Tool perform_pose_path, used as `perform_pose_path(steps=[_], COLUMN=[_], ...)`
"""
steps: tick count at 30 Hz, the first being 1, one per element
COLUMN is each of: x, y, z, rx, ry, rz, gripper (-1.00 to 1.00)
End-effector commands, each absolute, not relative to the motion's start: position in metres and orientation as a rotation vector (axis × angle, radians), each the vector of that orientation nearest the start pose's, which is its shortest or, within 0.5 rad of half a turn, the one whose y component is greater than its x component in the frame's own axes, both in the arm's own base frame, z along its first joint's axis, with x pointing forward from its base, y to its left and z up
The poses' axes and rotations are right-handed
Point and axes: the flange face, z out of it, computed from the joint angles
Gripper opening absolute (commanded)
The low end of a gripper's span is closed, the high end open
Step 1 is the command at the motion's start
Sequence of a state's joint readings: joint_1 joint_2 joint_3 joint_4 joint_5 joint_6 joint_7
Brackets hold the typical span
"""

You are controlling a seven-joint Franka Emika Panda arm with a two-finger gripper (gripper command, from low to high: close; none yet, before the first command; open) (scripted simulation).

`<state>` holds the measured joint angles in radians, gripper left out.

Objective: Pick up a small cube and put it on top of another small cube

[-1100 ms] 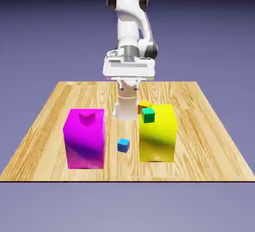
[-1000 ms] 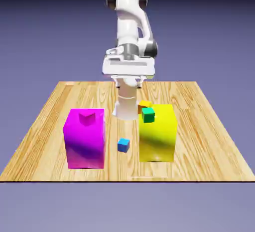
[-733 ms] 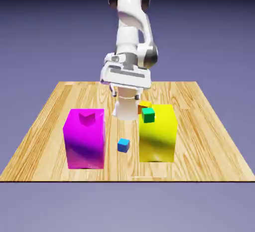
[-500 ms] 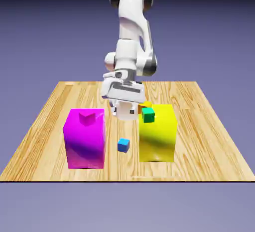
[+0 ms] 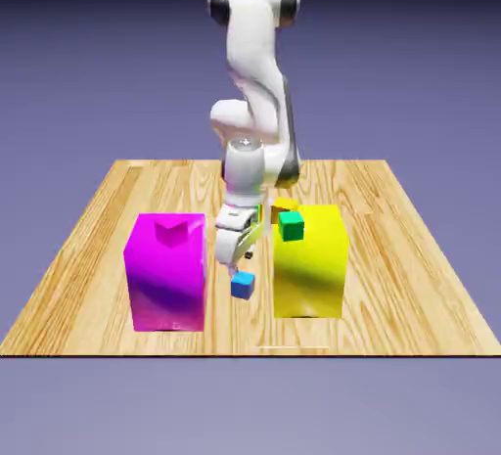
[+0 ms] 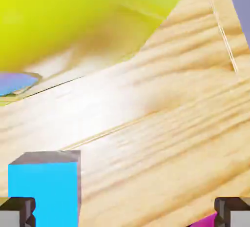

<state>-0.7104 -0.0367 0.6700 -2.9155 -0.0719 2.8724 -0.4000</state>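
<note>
Blue cube [image 5: 243, 285] sits on worktop [image 5: 88, 248] in gap between big magenta block [image 5: 166, 272] and yellow block [image 5: 310, 259].
Small magenta cube [image 5: 171, 232] rests atop magenta block.
Gripper [image 5: 237, 265] hangs just above blue cube, fingers [image 6: 17, 211] spread wide, holding nothing.
Hand view: blue cube [image 6: 45, 187] lies off-centre, next to one finger, not between both.
Judgement: cube rigid, light, smooth-faced, may slip.
Centre first, then pinch two opposite flat sides at mid-height.
Tight corridor; blocks near fingers.
</note>
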Motion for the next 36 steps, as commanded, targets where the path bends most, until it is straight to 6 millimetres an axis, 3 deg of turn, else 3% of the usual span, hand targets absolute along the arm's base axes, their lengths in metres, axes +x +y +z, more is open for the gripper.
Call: perform_pose_path(steps=[1, 11, 21, 22, 36], x=[0.336, 0.346, 0.335, 0.335, 0.345], y=[-0.013, -0.01, -0.015, -0.015, -0.01], z=[0.192, 0.163, 0.122, 0.122, 0.176], rx=[-3.106, -3.107, -3.106, -3.106, -3.107], ry=[-0.676, -0.667, -0.676, -0.676, -0.669], rz=[0.038, 0.012, 0.038, 0.038, 0.016], gripper=[0.0, 0.0, 0.0, -1.0, -1.0])
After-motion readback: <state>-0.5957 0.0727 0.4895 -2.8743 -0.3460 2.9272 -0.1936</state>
